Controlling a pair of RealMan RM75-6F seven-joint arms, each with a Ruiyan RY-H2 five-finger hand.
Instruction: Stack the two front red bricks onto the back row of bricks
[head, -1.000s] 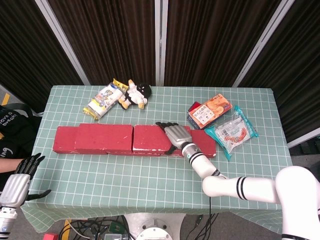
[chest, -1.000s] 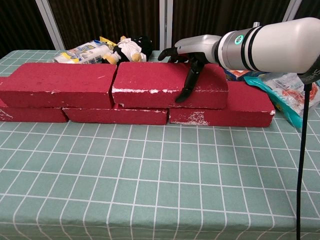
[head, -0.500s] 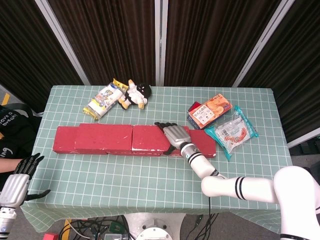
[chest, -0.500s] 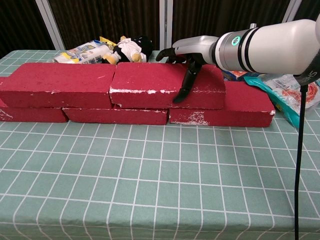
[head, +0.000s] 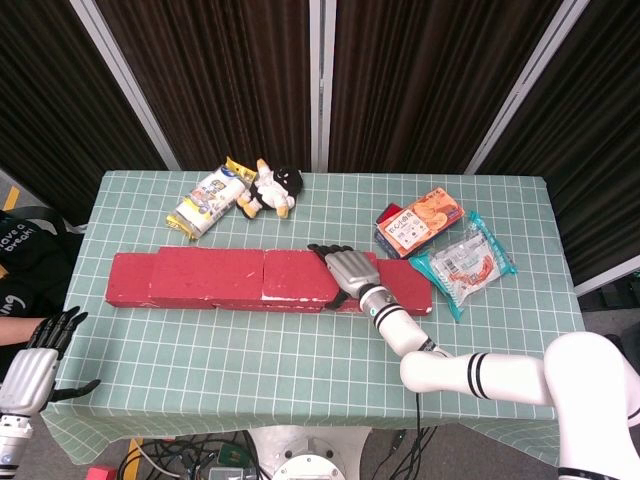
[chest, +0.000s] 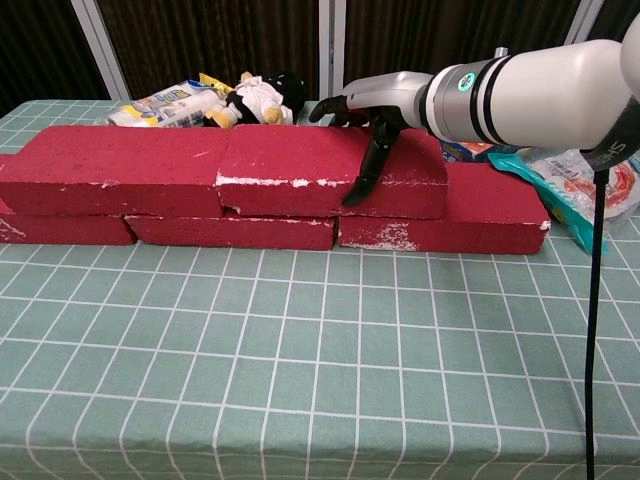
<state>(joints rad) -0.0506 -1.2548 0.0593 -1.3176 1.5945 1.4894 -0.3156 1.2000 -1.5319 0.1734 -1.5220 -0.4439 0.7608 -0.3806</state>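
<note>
My right hand (chest: 375, 110) rests on top of the upper right brick (chest: 330, 170), palm down over its right end with the thumb hanging down the near face, so the fingers are clamped on that brick from above. That brick sits on the lower row of bricks (chest: 440, 220), with its left end touching the upper left brick (chest: 110, 170), which lies just beyond my right hand's fingertips on the same top layer; in the head view the two read as one red line (head: 220, 278) stretching away from the hand toward the far left. Behind the hand and well apart lie a plush toy (head: 272, 187) and a snack bag (head: 205, 203); on its wrist side, near the table's right part, are an orange box (head: 420, 222) and a clear packet (head: 462, 262). My left hand (head: 35, 360) hangs off the near left corner of the green checked table (head: 250, 350), fingers apart and holding nothing.
</note>
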